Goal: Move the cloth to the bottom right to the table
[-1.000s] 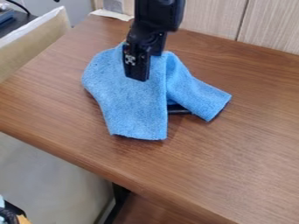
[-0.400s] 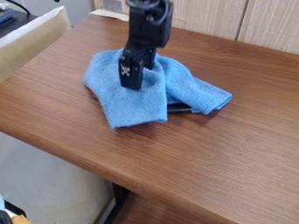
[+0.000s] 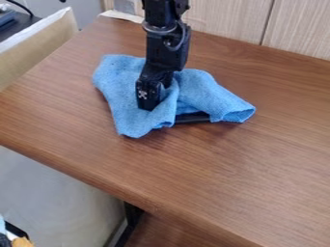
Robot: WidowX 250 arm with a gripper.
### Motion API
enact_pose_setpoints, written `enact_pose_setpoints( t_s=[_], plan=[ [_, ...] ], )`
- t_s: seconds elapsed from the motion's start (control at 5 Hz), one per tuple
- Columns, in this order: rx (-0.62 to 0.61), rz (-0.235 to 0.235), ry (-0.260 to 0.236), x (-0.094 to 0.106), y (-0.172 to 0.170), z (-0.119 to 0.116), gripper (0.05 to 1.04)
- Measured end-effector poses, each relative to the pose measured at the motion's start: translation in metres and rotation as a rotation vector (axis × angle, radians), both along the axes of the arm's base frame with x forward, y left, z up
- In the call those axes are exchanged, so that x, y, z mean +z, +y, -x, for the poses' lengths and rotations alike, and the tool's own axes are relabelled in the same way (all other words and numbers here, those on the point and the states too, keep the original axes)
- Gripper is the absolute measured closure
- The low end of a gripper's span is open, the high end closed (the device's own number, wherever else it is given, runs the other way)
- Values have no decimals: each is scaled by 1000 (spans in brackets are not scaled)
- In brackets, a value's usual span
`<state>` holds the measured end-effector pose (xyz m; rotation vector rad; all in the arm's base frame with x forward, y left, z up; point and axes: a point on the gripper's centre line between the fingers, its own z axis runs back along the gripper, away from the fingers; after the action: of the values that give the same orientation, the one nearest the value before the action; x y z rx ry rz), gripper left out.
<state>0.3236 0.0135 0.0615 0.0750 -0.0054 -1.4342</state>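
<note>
Sinking into the blue cloth (image 3: 122, 82), the gripper (image 3: 158, 97) has been lowered and the near edge rucked up. Whether cloth is pinched cannot be told. It is draped over a dark object (image 3: 193, 118) on the bench (image 3: 206, 169); a firm hold seems needed before it is carried bottom right.

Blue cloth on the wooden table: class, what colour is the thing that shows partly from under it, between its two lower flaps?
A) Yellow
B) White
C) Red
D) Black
D: a black edge of something shows below the fold where the two flaps of the cloth part, against the brown table.
</note>
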Motion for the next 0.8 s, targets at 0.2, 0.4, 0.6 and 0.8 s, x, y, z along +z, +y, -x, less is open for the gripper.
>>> enact_pose_setpoints(
  t_s=[0.2, 0.4, 0.6, 0.8],
  plan=[
    [-8, -4, -9, -1, -1, -1, 83],
    [-23, -4, -1, -4, -6, -2, 83],
    [-55, -3, -12, -2, -17, -6, 83],
    [-105, -4, -19, -1, -33, -8, 83]
  ],
)
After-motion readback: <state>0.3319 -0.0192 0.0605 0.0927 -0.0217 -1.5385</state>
